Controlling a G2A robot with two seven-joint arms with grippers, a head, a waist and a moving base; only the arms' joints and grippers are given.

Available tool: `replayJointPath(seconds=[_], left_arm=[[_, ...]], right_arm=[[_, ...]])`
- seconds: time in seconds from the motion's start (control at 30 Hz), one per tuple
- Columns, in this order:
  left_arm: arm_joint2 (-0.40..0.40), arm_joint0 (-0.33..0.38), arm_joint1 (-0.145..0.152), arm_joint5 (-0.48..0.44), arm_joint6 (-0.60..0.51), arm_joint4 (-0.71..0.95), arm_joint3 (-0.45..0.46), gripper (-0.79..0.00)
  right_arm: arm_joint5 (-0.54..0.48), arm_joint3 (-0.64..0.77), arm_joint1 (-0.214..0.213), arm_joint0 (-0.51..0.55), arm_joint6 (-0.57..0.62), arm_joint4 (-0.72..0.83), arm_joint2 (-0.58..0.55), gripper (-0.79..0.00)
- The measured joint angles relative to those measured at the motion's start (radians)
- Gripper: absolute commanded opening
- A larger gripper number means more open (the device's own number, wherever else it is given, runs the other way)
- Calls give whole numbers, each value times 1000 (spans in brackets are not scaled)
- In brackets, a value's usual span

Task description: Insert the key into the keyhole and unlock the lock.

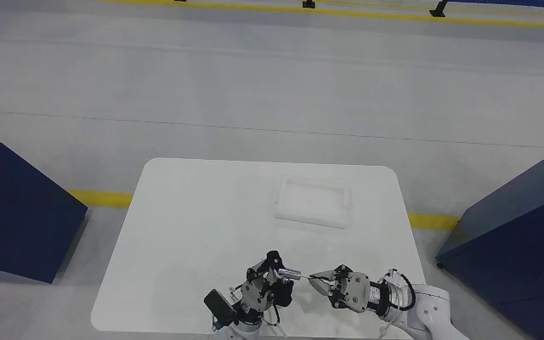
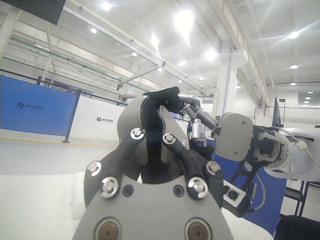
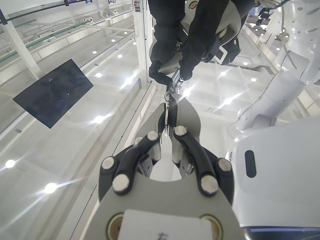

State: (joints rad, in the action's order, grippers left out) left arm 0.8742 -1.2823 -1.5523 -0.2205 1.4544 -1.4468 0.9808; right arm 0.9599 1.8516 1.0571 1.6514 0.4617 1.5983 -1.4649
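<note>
Chrome lock [image 2: 196,129] pinched in left tool [image 2: 163,103], key [image 3: 165,117] pinched in right tool [image 3: 172,108]

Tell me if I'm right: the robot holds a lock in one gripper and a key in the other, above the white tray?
Not above the white tray. The top view shows the left gripper with the lock and the right gripper with the key over the near edge of the table, apart from the tray.
</note>
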Motion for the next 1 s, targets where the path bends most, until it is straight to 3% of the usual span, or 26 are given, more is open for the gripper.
replayJointPath(seconds=[0.37,1.0], left_arm=[[2,6,-1,26,-3,0,-10,-785],[1,10,-1,31,-9,3,-19,-785]], right_arm=[[-76,11,-9,3,96,-147,-12,-785],[-95,0,-21,-7,125,-197,-29,-785]])
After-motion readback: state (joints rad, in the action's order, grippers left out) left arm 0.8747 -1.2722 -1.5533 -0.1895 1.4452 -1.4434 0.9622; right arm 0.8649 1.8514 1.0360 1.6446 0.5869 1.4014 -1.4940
